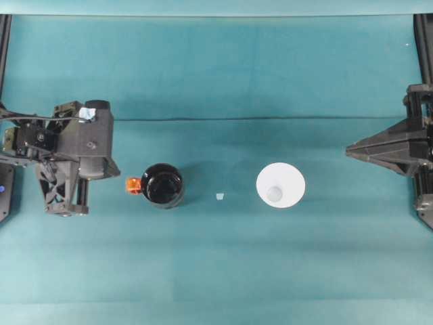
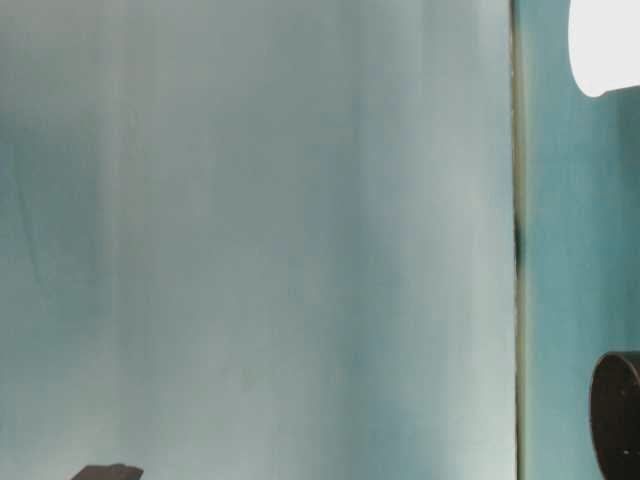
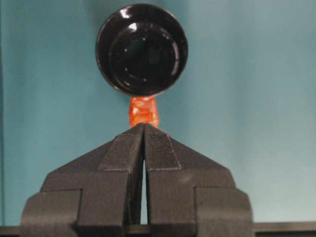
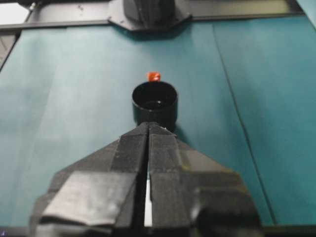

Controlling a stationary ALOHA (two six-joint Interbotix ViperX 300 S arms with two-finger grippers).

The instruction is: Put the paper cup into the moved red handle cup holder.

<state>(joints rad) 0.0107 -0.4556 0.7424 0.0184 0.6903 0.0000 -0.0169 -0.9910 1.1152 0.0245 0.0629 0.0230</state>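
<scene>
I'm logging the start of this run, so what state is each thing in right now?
paper cup: upright on the table, mouth up, apart from the holder.
red handle cup holder: upright, hollow empty, handle tab pointing toward the left arm.
left gripper: shut, empty, tips just short of the handle tab.
right gripper: shut, empty.

On the table (image 1: pixel 216 271), the holder (image 1: pixel 162 185) stands left of centre with its handle (image 1: pixel 133 184) toward the left end effector (image 1: pixel 65 206), the cup (image 1: pixel 280 185) well apart to its right.
</scene>
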